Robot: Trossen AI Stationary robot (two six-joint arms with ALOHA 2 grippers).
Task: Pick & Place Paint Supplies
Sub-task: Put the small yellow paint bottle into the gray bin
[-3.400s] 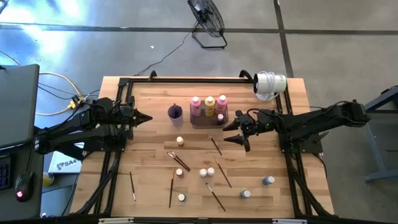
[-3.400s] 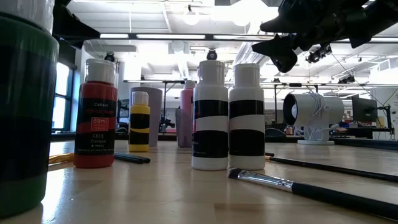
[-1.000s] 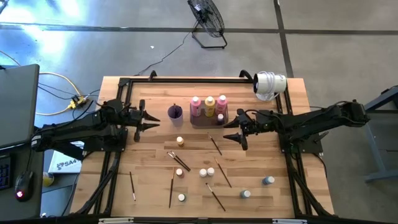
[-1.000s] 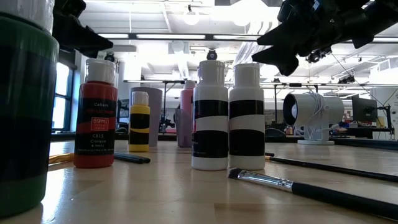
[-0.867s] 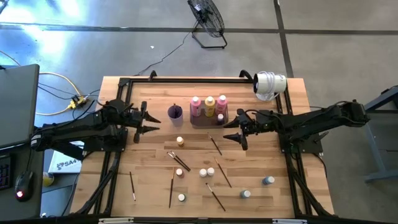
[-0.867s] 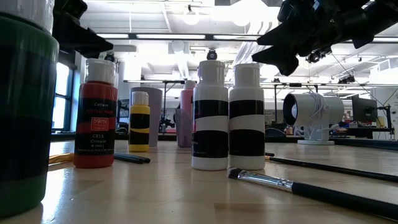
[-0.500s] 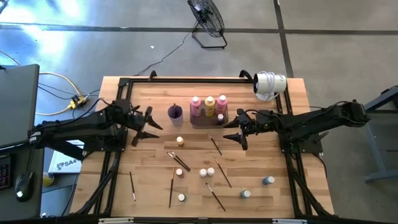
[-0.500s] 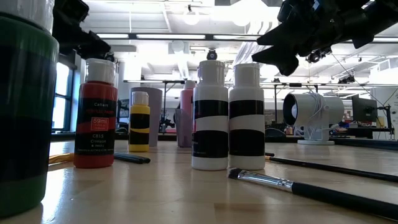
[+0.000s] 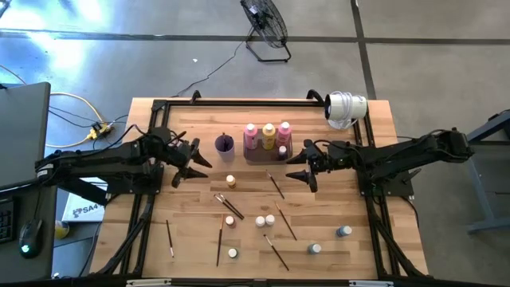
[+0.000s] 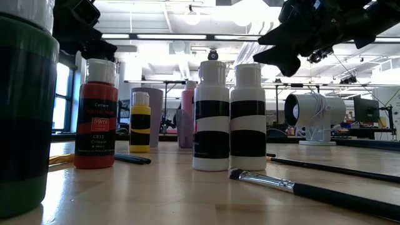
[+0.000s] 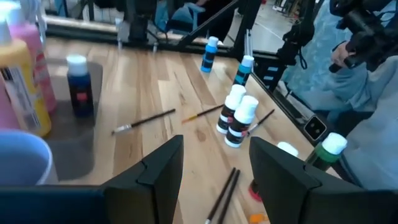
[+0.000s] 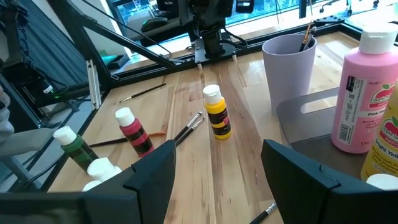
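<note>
Your left gripper point(image 9: 194, 162) hung over the table point(image 9: 191, 227) with its fingers spread, holding nothing. The small yellow bottle point(image 9: 230, 181) stood near it, just ahead of the tips and apart from them. Your right gripper point(image 9: 300, 166) waited agape and empty beside the tray point(image 9: 256, 155), where the pink bottle point(image 9: 251, 136) stood.

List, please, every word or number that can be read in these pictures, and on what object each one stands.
"59ml", "CR15", "Crimson": label of the red paint bottle, low view; its top line is too blurred.
"SA4": white box beside the table, high view.
Pink bottle and yellow bottle labels, right wrist view: print too blurred to read.
</note>
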